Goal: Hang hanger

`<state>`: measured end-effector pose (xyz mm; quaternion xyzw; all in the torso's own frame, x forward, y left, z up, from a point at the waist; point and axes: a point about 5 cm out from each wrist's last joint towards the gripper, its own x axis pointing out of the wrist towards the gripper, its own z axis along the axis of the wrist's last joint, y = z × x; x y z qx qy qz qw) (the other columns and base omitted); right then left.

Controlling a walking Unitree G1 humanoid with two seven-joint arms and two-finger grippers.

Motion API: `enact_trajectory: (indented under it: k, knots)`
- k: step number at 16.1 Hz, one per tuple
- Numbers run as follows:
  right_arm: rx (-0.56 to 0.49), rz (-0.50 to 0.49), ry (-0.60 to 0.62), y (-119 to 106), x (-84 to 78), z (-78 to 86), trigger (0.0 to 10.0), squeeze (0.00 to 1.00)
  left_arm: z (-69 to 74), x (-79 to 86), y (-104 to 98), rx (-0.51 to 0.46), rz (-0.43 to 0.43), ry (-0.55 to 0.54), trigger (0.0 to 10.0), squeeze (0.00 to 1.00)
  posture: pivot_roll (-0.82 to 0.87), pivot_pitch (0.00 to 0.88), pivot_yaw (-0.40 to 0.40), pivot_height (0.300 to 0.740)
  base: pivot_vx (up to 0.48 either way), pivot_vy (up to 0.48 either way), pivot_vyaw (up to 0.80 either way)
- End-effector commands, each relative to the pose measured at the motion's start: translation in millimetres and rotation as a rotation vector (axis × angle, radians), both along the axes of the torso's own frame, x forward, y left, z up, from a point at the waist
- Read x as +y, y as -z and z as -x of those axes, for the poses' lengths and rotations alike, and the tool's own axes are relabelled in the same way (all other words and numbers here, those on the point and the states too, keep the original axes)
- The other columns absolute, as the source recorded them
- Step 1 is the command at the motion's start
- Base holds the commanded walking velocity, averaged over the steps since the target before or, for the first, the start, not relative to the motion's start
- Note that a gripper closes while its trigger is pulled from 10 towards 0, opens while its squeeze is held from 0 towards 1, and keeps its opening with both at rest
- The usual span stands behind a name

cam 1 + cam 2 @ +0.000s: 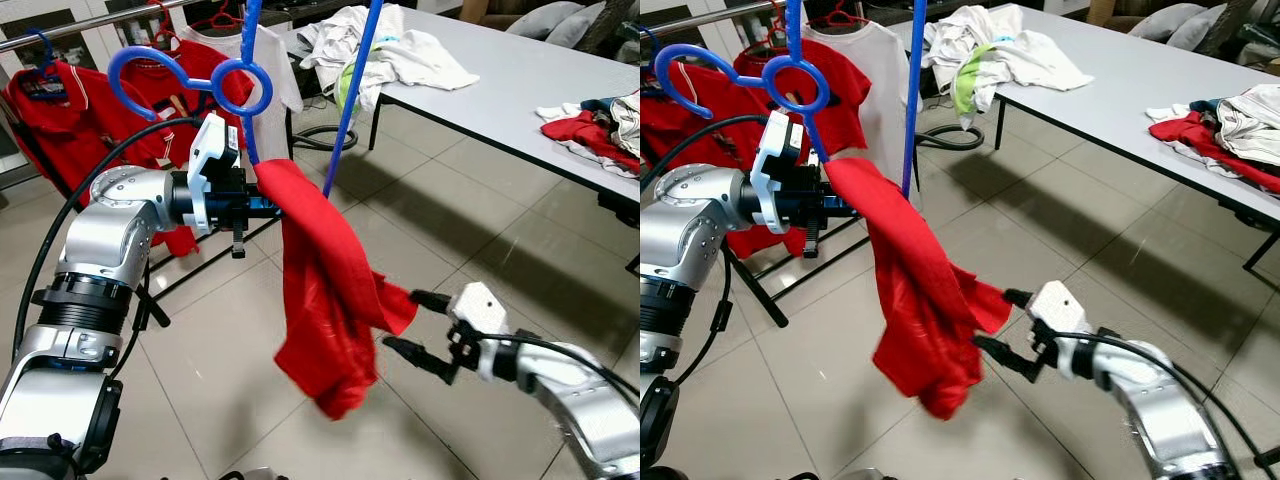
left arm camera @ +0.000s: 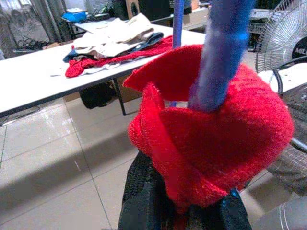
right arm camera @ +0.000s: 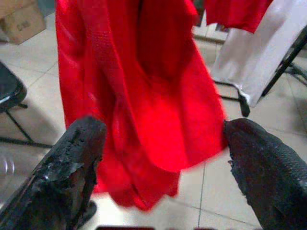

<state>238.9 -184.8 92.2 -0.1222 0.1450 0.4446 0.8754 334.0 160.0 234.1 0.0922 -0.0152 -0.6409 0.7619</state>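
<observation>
Red cloth is what you have in front of you: a red shirt draped over a blue hanger, drooping in a long fold toward the tiled floor. Your left gripper is clenched on the top of that shirt where it wraps the blue plastic; from the left wrist you see the black fingers closed under a bunched wad of red fabric with a blue bar rising out of it. The hanger's looped hook sits just above that gripper, up at the height of the clothes rail but apart from it.

Your right gripper is low and to the right, with its jaws spread. Its upper finger is right at the shirt's trailing edge and the lower one sits just beside the cloth; you cannot tell whether either is touching. From the right wrist, the two fingertips stand wide with the red cloth hanging between and beyond them.

Behind your left arm, more red shirts and a white one hang on the rail. To your right a grey table carries piles of clothes
</observation>
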Motion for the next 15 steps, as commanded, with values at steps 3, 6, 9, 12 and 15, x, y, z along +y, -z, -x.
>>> enact_trajectory:
  k: [3,6,9,12,15]
  knots:
    - [0.012,-0.035,0.067,-2,-13.1,-1.7,10.0,0.00,2.8,-2.4,-11,-0.037,0.024,0.027,0.0,0.00,-0.07,0.000,0.064,0.740,0.000,0.000,0.00]
    - [0.025,-0.099,0.094,3,-4.6,-6.6,10.0,0.00,4.6,-7.8,-14,-0.043,0.036,0.045,0.0,0.00,-0.07,0.000,0.066,0.740,0.000,0.000,0.00]
    - [0.050,-0.158,0.077,8,9.1,-6.3,10.0,0.00,5.9,-10.2,-16,-0.046,0.049,0.052,0.0,0.00,-0.07,0.000,0.064,0.740,0.000,0.000,0.00]
    - [0.050,-0.193,0.143,13,14.6,-17.4,10.0,0.00,9.5,-11.6,-18,-0.039,0.054,0.073,0.0,0.00,-0.06,0.000,0.058,0.740,0.000,0.000,0.00]
    - [0.061,-0.227,0.174,12,8.2,-21.9,10.0,0.00,11.7,-11.2,-21,-0.042,0.061,0.081,0.0,0.00,-0.06,0.000,0.056,0.740,0.000,0.000,0.00]
